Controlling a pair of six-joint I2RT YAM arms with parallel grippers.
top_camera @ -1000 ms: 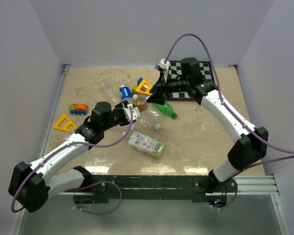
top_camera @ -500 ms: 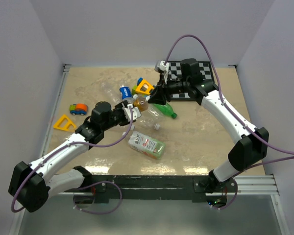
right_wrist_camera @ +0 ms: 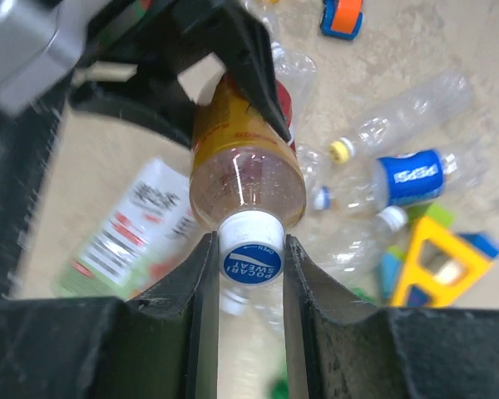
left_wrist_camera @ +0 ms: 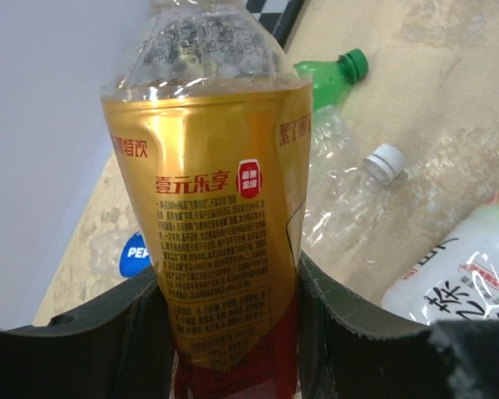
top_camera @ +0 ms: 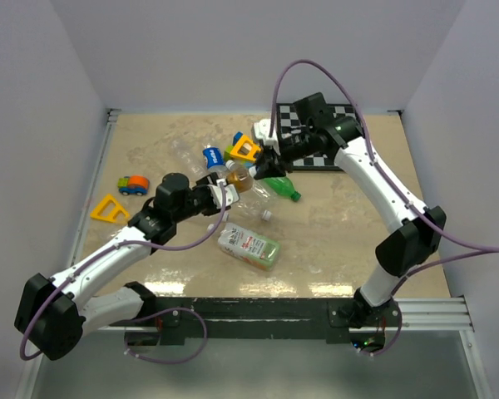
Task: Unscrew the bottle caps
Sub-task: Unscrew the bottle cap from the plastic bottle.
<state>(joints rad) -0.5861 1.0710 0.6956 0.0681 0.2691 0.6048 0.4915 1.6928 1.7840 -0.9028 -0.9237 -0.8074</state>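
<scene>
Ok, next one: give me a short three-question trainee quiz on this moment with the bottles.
1. True or false: the right gripper is shut on the cap of the gold-labelled bottle.
2. What clamps that bottle's body? A) the left gripper B) the right gripper C) neither gripper
3. Fill in: the cap's top face is printed in ___.
Key: 1 true; 2 A; 3 blue.
</scene>
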